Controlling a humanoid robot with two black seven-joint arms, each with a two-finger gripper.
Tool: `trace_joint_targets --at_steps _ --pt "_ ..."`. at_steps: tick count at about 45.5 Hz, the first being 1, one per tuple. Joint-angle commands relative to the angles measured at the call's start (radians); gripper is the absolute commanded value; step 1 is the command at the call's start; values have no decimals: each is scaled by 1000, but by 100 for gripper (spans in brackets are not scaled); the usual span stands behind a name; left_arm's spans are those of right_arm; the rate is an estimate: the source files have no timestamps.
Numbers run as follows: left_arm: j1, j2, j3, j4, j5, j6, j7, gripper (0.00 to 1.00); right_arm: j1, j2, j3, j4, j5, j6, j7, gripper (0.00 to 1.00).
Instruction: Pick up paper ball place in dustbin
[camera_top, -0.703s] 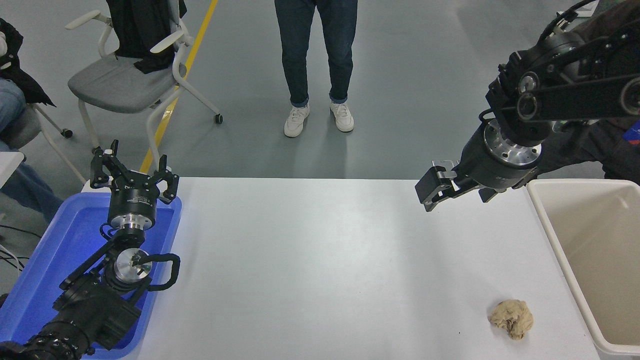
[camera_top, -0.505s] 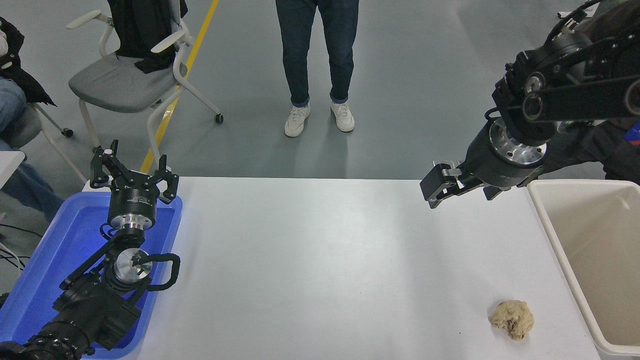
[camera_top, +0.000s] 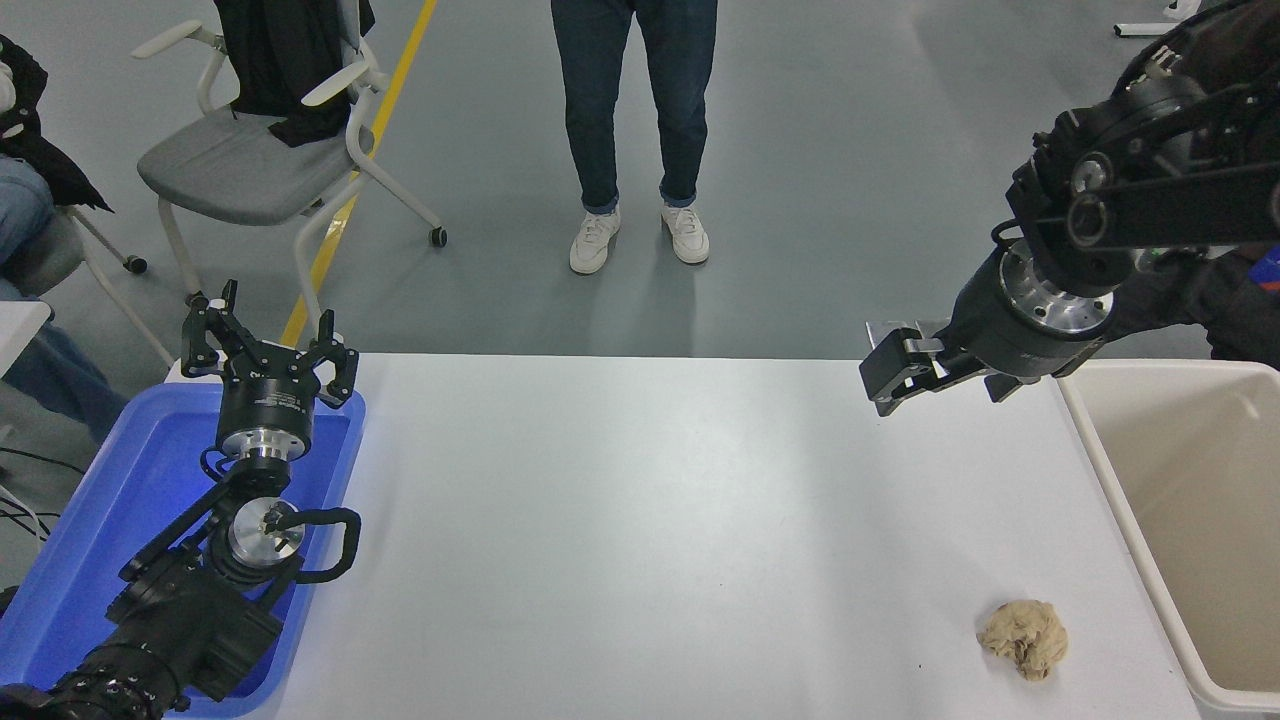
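- Tan crumpled paper, the paper ball (camera_top: 1023, 638) lies loose on the white table (camera_top: 640, 520), well below and a little right of the right gripper (camera_top: 888, 375), untouched and near the table's front edge.
- Right gripper hangs above the far part of the table, empty; its fingers are already spread apart.
- To do the reach well, I judge it should keep the fingers spread, come down over the wad's middle and close gently, since such paper squashes and can skid.
- Dustbin (camera_top: 1100, 470) stands just right of the ball, so the carry is short; clear the rim before letting go.
- Left gripper (camera_top: 268, 345) is parked with fingers apart over the blue tray (camera_top: 60, 580).
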Motion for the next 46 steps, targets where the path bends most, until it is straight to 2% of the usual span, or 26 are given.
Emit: trace_joint_targets --at_steps 1,8,17,29,46 --pt "0 1 0 1 0 0 0 99 -136 -201 -8 4 -207 -57 0 100" --pt "0 1 0 -1 0 0 0 99 -294 -371 20 -1 -363 -108 2 100" --pt "0 1 0 1 0 0 0 99 -619 -486 185 -53 -440 -208 2 100" --pt "-2 1 0 -1 0 0 0 99 -1015 -442 477 -237 -494 -294 3 100" --pt "-2 0 0 -1 0 0 2 99 -1135 -370 524 -341 -514 -346 3 100"
